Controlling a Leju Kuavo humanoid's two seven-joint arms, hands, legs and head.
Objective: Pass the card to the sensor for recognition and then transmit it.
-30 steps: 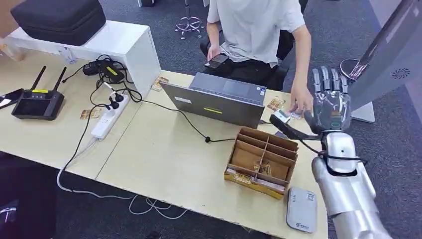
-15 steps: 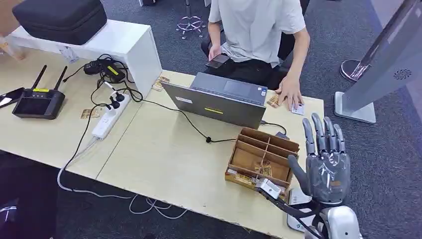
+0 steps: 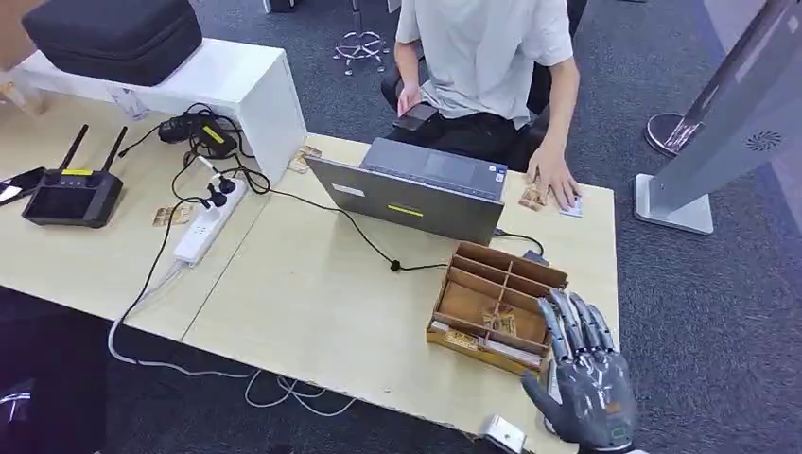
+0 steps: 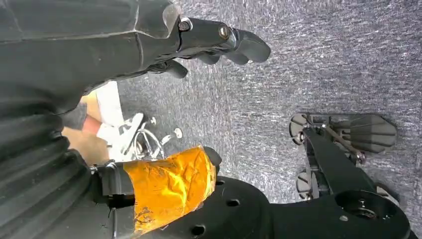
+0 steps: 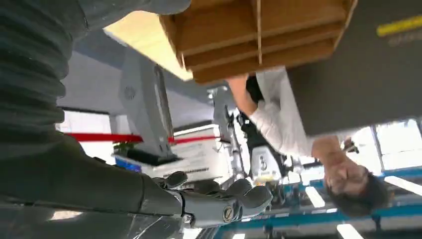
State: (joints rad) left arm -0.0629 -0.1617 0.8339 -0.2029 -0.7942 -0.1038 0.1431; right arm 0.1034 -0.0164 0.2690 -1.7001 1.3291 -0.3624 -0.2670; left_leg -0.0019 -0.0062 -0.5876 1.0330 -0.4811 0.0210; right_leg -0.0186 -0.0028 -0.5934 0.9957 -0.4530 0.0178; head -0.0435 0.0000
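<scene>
Head view: the right hand (image 3: 582, 383), fingers spread and holding nothing, hovers beside the brown compartmented cardboard box (image 3: 496, 307). A small white card (image 3: 570, 206) lies under the person's hand (image 3: 551, 182) behind the grey laptop (image 3: 409, 192). The left hand (image 4: 209, 37) hangs with loosely curled fingers over grey carpet.

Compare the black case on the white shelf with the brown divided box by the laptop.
The black soft-sided case is closed, rounded and padded; the brown cardboard divided box is open-topped, with straight thin walls splitting it into compartments. The case sits raised on the white shelf unit, while the box rests directly on the light wooden table. The case looks bulkier than the box. Both sit apart from the robot's right hand.
</scene>
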